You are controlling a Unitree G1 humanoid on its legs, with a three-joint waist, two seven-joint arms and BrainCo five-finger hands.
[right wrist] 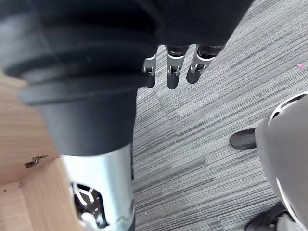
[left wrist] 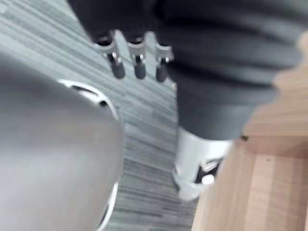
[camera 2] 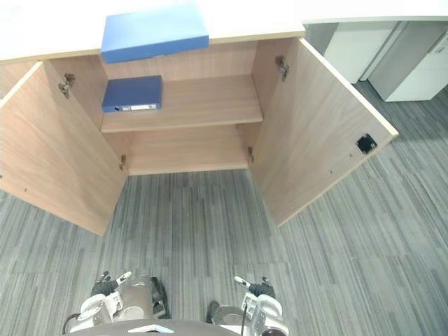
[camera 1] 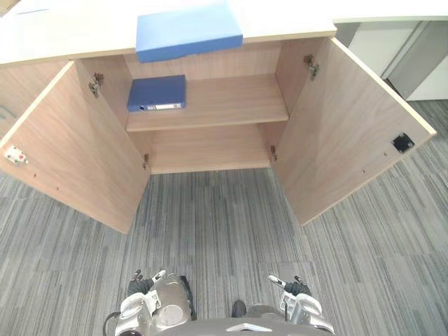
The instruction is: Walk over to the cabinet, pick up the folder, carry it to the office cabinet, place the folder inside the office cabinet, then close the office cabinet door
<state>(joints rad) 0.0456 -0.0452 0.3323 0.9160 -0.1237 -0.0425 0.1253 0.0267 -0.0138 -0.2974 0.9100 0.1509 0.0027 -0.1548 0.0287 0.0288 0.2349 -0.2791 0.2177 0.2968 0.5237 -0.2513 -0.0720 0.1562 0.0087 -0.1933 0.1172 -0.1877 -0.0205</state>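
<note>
Grey striped carpet (camera 1: 224, 231) lies between you and the job, and low over it, close in front of you, hang the left robot hand (camera 1: 143, 285) and the right robot hand (camera 1: 295, 287). Both have their fingers loose and uncurled, and both hold nothing. Beyond the carpet the wooden cabinet (camera 1: 210, 150) stands wide open, its left door (camera 1: 77, 147) and right door (camera 1: 343, 133) swung out towards you. The lower compartment holds nothing you need. On the shelf (camera 1: 231, 105) above it a dark blue binder (camera 1: 157, 93) lies flat at the left end, its labelled spine at the shelf's front edge. Farthest off, a pale blue folder (camera 1: 187, 30) lies flat on the pale worktop (camera 1: 70, 31) that caps the cabinet, and its near side juts out past the worktop's front edge. That one reads as the folder you are to collect, though the binder already inside leaves some doubt. Expect a stiff, boxy slab, light enough for one robot hand but broad. Its cover looks smooth and is likely to slip in a shallow pinch. The overhang is your best hold: put the thumb under the jutting side and the fingers flat on top. Otherwise clamp it between both robot hands at its left and right sides and keep it level.
</note>
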